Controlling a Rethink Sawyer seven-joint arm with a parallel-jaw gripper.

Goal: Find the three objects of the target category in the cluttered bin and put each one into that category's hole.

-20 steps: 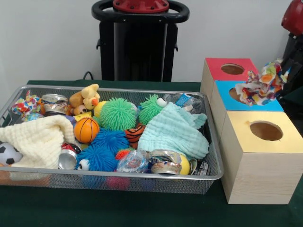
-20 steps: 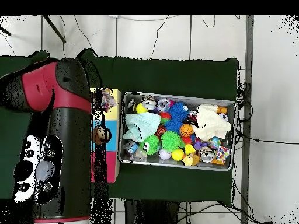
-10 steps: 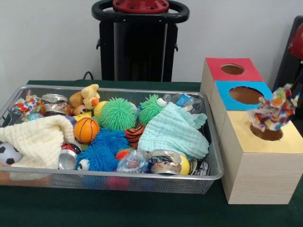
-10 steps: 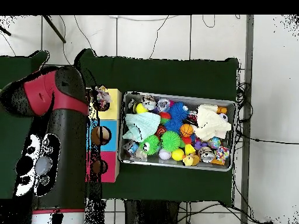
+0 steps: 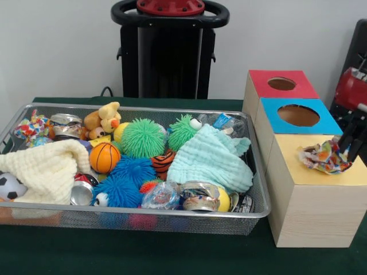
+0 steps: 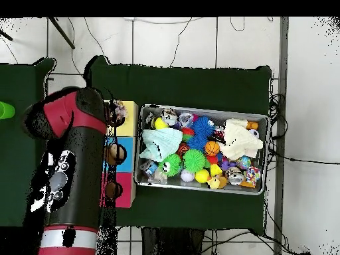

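Front view
Bin: the silver wire-mesh bin (image 5: 137, 215) lies on the dark green tablecloth (image 5: 143, 252), crammed with toys; a pale mint muslin cloth (image 5: 211, 160), a cream knitted cloth (image 5: 49, 169), a small orange basketball (image 5: 105, 157), a green spiky rubber ball (image 5: 143, 138) and blue spiky balls (image 5: 126, 180) show on top.
Boxes: three wooden boxes stand in a row just beside the bin; the red-topped box (image 5: 280, 84) is farthest, the blue-topped box (image 5: 298, 116) in the middle, the yellow-topped box (image 5: 321, 172) nearest the camera; each top has a round hole.
Task's thing: the multicoloured crumpled fabric scrap (image 5: 322, 156) is at the yellow top, over its hole.
My gripper: my black gripper (image 5: 352, 137) is at the right edge, by the scrap; whether my fingers are apart or together, and whether they hold the scrap, I cannot tell.

Overhead view
My arm: my red and black arm (image 6: 66, 172) covers the table beside the boxes; the gripper is hidden under it.
Scrap: the scrap (image 6: 120, 111) shows on the yellow top; the bin's rim (image 6: 199, 188) is alongside.
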